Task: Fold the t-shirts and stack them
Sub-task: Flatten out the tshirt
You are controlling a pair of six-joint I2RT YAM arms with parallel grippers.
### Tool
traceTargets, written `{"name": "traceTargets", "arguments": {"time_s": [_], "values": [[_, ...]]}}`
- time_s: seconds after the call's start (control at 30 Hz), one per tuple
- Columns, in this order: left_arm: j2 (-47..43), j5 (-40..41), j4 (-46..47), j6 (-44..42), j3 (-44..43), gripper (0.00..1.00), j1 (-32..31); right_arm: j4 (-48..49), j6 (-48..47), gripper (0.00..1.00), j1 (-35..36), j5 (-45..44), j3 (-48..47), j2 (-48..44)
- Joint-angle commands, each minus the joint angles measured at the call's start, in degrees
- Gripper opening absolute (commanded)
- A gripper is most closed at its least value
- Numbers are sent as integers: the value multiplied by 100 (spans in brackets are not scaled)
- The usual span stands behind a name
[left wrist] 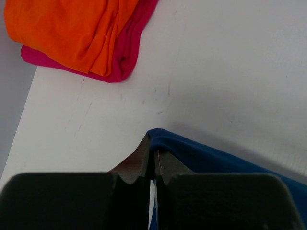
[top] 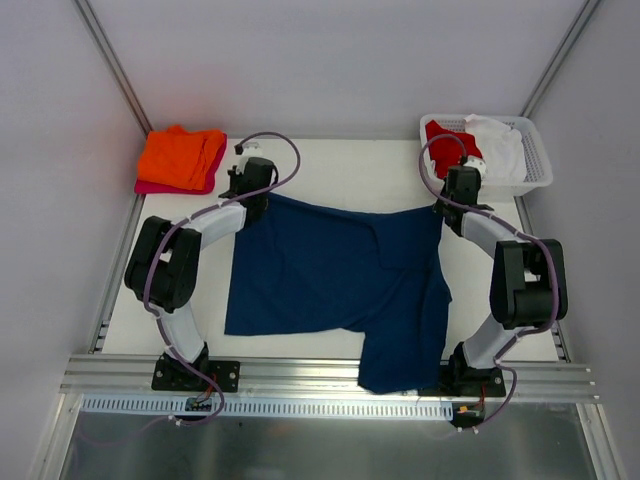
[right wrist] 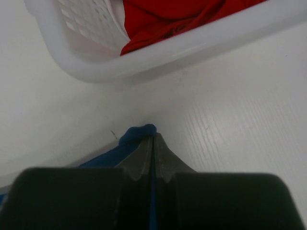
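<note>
At your far left, the folded orange t-shirt [top: 180, 155] lies on top of the magenta-pink t-shirt [top: 160, 187]; that is your stack. Near it, your left gripper [left wrist: 154, 154] is clamped on the far-left corner of the navy t-shirt [top: 330, 275], its jaws pressed together with only cloth between them. The navy shirt lies spread across the middle of the table [top: 330, 165], creased, with its near-right part hanging over the front edge.

Your right gripper [right wrist: 153, 141] pinches the far-right corner in the same way. It is close to the white lattice basket [top: 537, 170], which holds a red t-shirt [top: 445, 140] and a white t-shirt [top: 500, 148].

You look to be at the spreading or first-fold step on the navy shirt. The next move probably calls for both arms to lift and travel together, keeping the far edge taut and level so the cloth lands without bunching.

No brand, label or writing can be read in any view.
</note>
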State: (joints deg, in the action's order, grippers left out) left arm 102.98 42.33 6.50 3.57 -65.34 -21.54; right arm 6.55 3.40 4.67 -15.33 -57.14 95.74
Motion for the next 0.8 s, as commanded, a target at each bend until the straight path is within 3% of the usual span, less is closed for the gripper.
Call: {"name": "traceTargets", "arguments": {"time_s": [0.0,0.2,0.5,0.53,0.57,0.6,0.63,0.67,0.77], "values": [[169,-171,-105,-129,-444,0,237,58,-225,1,-54,-294,-630,163],[582,-743,-421,-111,-1067,0,510,-101,-287,0,-54,-374,-1255,541],[1487,-699,-615,-805,-2245,0,537,-241,-586,0,-45,-523,-1817,1077],[1654,-708,-780,-840,-2368,4,537,-294,-603,1,-45,-523,-1931,1174],[1734,-708,-878,-893,-2587,14,528,-364,-647,17,-53,-532,-2028,1235],[1882,-699,-914,-1007,-2702,71,528,-539,-674,40,-54,-550,-2237,1288],[1953,-604,-966,-1016,-2799,98,537,-627,-691,67,-45,-611,-2370,1428],[2024,-551,-1001,-1051,-3035,99,554,-854,-674,95,-53,-655,-2537,1508],[2288,-279,-1125,-1192,-3431,99,572,-1287,-718,100,-54,-901,-3073,1780]]}}
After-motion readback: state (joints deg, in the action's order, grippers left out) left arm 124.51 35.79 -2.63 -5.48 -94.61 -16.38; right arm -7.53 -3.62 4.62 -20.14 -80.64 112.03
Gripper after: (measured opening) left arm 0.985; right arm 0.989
